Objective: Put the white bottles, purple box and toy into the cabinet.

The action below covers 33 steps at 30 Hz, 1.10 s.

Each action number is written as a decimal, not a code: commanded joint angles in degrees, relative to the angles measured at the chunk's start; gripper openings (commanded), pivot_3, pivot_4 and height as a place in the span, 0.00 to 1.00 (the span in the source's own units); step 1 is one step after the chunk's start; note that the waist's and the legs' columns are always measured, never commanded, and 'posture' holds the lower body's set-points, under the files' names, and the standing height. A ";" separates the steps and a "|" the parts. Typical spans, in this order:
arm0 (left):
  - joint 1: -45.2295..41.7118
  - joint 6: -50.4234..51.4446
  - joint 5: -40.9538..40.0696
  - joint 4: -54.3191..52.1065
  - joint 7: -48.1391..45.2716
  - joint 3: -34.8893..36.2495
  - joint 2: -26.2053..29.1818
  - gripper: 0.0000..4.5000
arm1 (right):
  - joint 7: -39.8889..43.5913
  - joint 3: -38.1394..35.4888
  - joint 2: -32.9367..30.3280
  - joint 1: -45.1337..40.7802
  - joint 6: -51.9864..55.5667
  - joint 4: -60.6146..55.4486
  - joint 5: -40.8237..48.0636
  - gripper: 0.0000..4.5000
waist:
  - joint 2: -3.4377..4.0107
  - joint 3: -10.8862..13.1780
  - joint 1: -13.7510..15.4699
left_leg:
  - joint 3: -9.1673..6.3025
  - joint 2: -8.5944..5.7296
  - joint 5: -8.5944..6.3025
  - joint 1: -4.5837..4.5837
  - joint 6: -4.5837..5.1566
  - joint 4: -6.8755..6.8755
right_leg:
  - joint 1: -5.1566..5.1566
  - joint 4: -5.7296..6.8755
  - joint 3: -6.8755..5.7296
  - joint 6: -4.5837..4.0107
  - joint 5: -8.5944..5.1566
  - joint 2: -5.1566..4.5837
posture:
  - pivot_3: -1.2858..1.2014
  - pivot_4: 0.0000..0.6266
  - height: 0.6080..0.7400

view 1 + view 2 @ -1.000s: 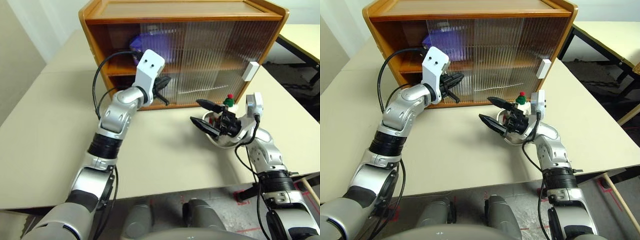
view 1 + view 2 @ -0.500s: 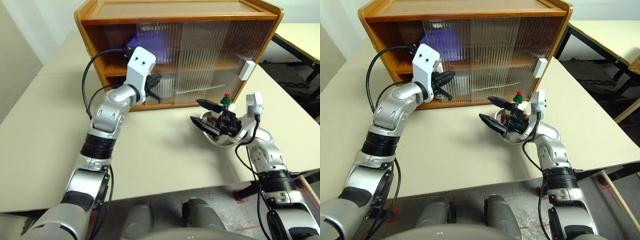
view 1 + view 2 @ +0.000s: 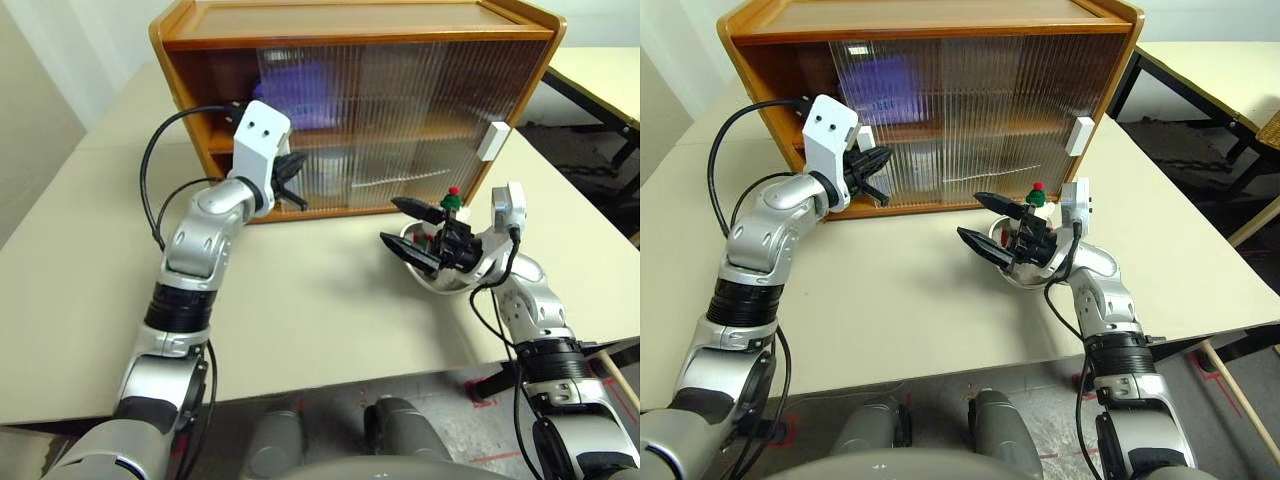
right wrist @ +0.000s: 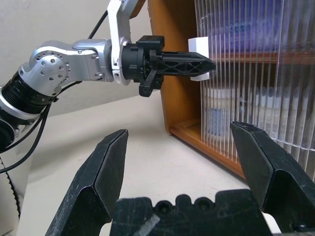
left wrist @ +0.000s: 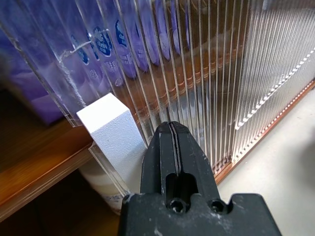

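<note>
The left gripper point(image 5: 170, 129), fingers pressed together, has pushed the cabinet point(image 3: 520, 20) door's white handle point(image 5: 115, 132) leftward; the right gripper point(image 3: 402, 226) gapes wide.

Each arm has silver metal segments with black ribbed joints and a white wrist bracket. Black cables loop alongside. The left gripper point(image 3: 297, 180) and right gripper point(image 3: 403, 228) have black fingers.

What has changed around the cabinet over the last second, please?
The left gripper, shut, pushed the white handle of the left sliding door leftward, so the door now covers the purple box and most of the cabinet opening. The right gripper stayed open beside the toy.
</note>
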 commanded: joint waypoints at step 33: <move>11.30 2.89 -1.11 -7.90 2.80 11.80 8.85 0.01 | 3.14 0.70 0.70 -2.46 -0.62 3.57 -1.09 1.00 | -0.01 -0.01 0.24 | -0.01 0.06 -0.05 0.07 -0.09 0.00 | 0.00 0.05 -0.12 -0.12 0.08 -0.05 | 0.60 0.00 1.00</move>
